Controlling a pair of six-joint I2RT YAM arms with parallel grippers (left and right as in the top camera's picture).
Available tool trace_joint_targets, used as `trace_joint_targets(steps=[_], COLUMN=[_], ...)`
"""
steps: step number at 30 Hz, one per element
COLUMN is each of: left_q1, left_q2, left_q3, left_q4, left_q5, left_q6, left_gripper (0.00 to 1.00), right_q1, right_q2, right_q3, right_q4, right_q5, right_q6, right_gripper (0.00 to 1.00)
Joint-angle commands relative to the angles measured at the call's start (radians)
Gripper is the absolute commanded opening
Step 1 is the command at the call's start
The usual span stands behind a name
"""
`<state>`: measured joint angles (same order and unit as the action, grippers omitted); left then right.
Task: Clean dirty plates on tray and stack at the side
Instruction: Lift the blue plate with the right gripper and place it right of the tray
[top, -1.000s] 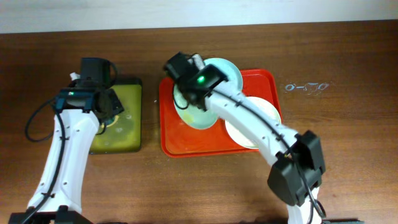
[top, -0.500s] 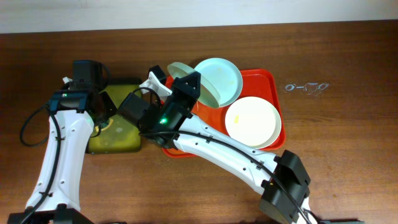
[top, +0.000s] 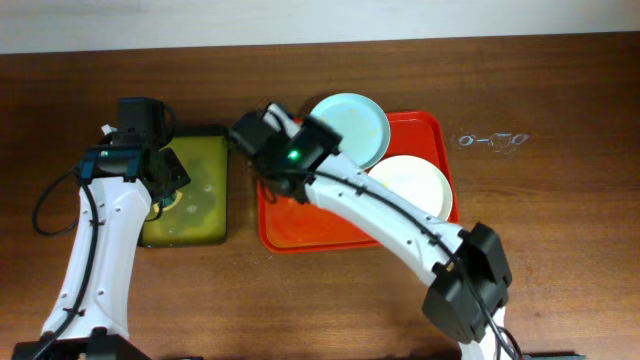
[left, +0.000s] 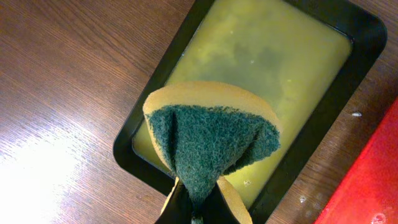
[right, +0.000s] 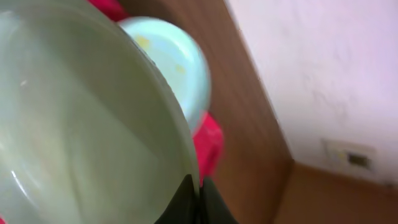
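Note:
My right gripper (top: 268, 122) is shut on the rim of a pale mint plate (right: 81, 124), held tilted above the far left corner of the red-orange tray (top: 300, 225); its jaws (right: 199, 193) pinch the edge. The arm hides this plate in the overhead view. A second mint plate (top: 352, 125) with faint yellow smears lies at the tray's far side and also shows in the right wrist view (right: 174, 56). A cream-white plate (top: 412, 185) lies at the tray's right. My left gripper (left: 196, 205) is shut on a folded yellow-and-green sponge (left: 211, 130) above the olive-green tray (left: 280, 62).
The olive-green tray (top: 200, 200), black-rimmed with yellowish liquid, sits left of the red tray, whose edge shows in the left wrist view (left: 373, 180). A small clear object (top: 490, 140) lies on the wood table at the right. A wall runs along the far table edge.
My right arm lifted and tilted the mint plate over the red tray's far left corner. The left arm with the sponge barely moved.

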<state>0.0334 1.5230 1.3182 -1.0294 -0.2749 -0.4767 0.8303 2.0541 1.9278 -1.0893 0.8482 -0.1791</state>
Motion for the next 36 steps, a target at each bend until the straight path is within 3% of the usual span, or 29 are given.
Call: trace_joint_targets(steps=[1, 3, 4, 5, 7, 10, 12, 16, 21, 27, 32, 36], left_q1=[0.003, 0.003, 0.003, 0.003, 0.003, 0.003, 0.003, 0.003, 0.003, 0.002, 0.002, 0.002], left_q2=[-0.009, -0.009, -0.009, -0.009, -0.009, -0.008, -0.009, -0.008, -0.008, -0.008, -0.008, -0.008], left_q3=[-0.008, -0.008, -0.008, -0.008, -0.008, -0.008, -0.008, -0.008, -0.009, -0.009, -0.009, -0.009], left_q4=[0.006, 0.010, 0.011, 0.011, 0.010, 0.011, 0.014, 0.018, 0.018, 0.018, 0.019, 0.022], left_q5=[-0.021, -0.021, -0.021, -0.021, -0.021, -0.020, -0.020, -0.021, -0.021, -0.021, -0.019, -0.018], left_q6=[-0.008, -0.008, -0.008, -0.008, -0.008, -0.008, -0.008, -0.008, -0.008, -0.008, -0.008, -0.009], left_gripper=[0.00, 0.00, 0.00, 0.00, 0.00, 0.00, 0.00, 0.00, 0.00, 0.00, 0.00, 0.00], right_q1=[0.005, 0.003, -0.002, -0.014, -0.030, -0.057, -0.096, -0.262, -0.615, -1.064, -1.267, -1.330], right_q2=[-0.051, -0.049, -0.048, -0.048, -0.048, -0.051, -0.051, -0.051, -0.048, -0.003, 0.071, 0.161], right_q3=[0.002, 0.001, -0.001, -0.008, -0.007, -0.007, -0.007, -0.007, -0.007, -0.007, -0.008, -0.008], right_q4=[0.000, -0.013, -0.021, -0.026, -0.024, -0.011, 0.003, 0.095, 0.126, 0.126, 0.093, 0.068], right_q5=[0.153, -0.072, -0.276, -0.472, -0.429, -0.166, -0.180, -0.600, -1.153, -1.181, -1.181, -1.181], right_q6=[0.029, 0.029, 0.008, -0.087, -0.153, -0.065, -0.067, -0.067, -0.037, 0.163, 0.188, 0.188], right_gripper=[0.04, 0.04, 0.04, 0.04, 0.04, 0.04, 0.04, 0.04, 0.04, 0.04, 0.04, 0.04])
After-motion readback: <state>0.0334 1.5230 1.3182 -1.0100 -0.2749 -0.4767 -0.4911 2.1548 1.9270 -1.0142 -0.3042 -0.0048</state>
